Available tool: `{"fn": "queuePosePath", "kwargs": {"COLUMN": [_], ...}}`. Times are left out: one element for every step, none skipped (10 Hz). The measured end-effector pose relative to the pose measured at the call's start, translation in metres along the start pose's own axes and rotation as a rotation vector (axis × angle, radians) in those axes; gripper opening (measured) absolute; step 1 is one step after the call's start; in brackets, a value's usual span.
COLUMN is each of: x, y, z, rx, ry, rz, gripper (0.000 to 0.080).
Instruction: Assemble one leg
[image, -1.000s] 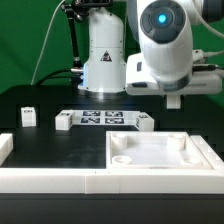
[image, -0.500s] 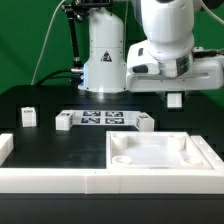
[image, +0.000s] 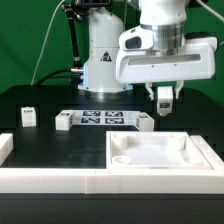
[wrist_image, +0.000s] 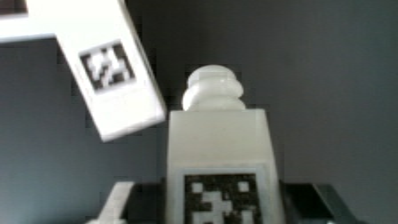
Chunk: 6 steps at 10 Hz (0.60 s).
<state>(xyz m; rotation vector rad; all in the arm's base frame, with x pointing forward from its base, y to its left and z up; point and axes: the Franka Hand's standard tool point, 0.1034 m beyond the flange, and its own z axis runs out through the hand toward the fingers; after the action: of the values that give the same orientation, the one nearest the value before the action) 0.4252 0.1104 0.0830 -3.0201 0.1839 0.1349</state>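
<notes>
My gripper (image: 165, 97) is shut on a leg (image: 165, 96), a small white block with a black-and-white tag, held in the air above the table behind the large panel. In the wrist view the held leg (wrist_image: 217, 140) stands between my two fingers (wrist_image: 125, 200), with its tag at its near end, its round peg end pointing away, and my gripper (wrist_image: 217, 205) closed on its sides. Three more legs lie on the table: one at the exterior view's left (image: 28, 116), one (image: 64, 122) and one (image: 143, 123) at the two ends of the marker board (image: 103, 119).
A large flat white square panel (image: 190, 160) with round corner sockets lies at the front right. A low white wall (image: 50, 180) runs along the front. Another white tagged piece (wrist_image: 111, 65) shows beyond the held leg in the wrist view.
The hand has turned so its broad side faces the exterior camera and shifted a little to that view's left. The leg stays gripped and now shows more plainly under the hand.
</notes>
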Motion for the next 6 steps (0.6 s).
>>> {"fn": "queuePosePath", "kwargs": {"x": [0.003, 0.0, -0.001, 0.002, 0.004, 0.014], "y": [-0.004, -0.005, -0.006, -0.008, -0.002, 0.003], "z": [-0.004, -0.002, -0.001, -0.002, 0.005, -0.001], "rx": [0.007, 0.012, 0.017, 0.025, 0.009, 0.001], "ry": [0.107, 0.209, 0.266, 0.362, 0.355, 0.336], "rz": [-0.006, -0.022, -0.032, -0.063, -0.11, -0.125], "gripper": [0.0287, 0.0287, 0.0287, 0.0287, 0.0287, 0.0287]}}
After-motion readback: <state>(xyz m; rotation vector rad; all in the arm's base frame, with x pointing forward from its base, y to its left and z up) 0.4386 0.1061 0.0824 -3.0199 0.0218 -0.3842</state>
